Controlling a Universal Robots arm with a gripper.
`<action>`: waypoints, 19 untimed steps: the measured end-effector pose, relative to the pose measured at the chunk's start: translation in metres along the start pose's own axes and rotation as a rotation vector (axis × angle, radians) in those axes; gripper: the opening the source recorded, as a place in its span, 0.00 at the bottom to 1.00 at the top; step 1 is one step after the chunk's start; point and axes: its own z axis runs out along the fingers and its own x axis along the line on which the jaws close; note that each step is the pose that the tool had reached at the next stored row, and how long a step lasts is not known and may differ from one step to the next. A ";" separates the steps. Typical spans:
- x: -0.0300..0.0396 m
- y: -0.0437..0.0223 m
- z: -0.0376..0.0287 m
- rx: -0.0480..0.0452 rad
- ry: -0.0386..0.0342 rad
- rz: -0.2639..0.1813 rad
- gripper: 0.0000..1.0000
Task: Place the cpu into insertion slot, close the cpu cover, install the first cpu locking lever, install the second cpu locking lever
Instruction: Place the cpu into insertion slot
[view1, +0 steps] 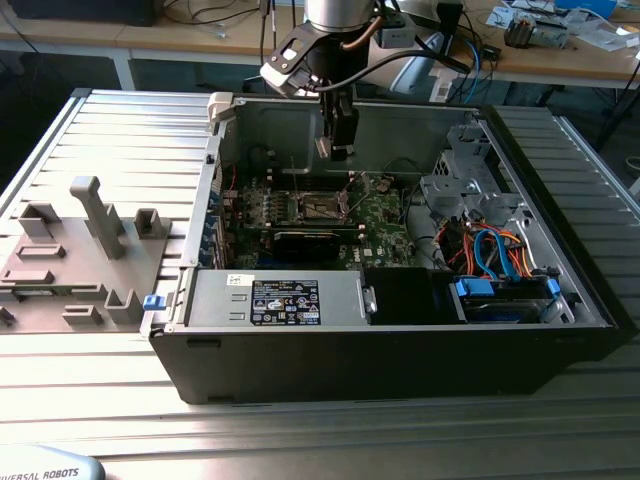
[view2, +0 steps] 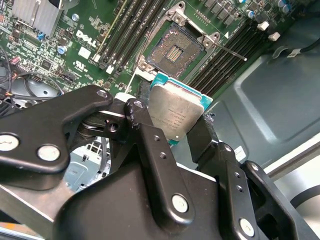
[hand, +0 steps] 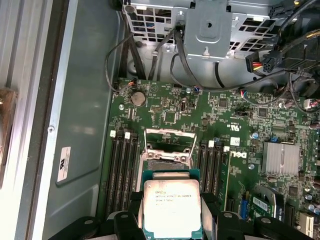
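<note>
Second wrist view: end effector (view2: 172, 122) is pinching the cpu (view2: 176, 110), exterior view putting the insertion slot (view1: 322, 206) at its six o'clock; placing is demanding square alignment.

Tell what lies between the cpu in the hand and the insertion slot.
No object. In the second wrist view the cpu, gripped by the hand, is apart from the insertion slot; only the slot's metal rim and motherboard show between.

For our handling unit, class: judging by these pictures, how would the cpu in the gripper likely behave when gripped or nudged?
The cpu looks thin and metal-topped, so probably stiff and light. Its smooth face suggests it could slip, since the gripper pinches only its edges. Being thin, it may be damaged if pressed askew into the insertion slot.
</note>
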 end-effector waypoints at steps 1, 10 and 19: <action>0.0000 0.0000 0.0000 0.0000 -0.0002 0.002 0.54; 0.0000 0.0000 0.0002 -0.0002 -0.0008 0.009 0.54; 0.0000 0.0000 0.0003 -0.0004 -0.0016 0.019 0.54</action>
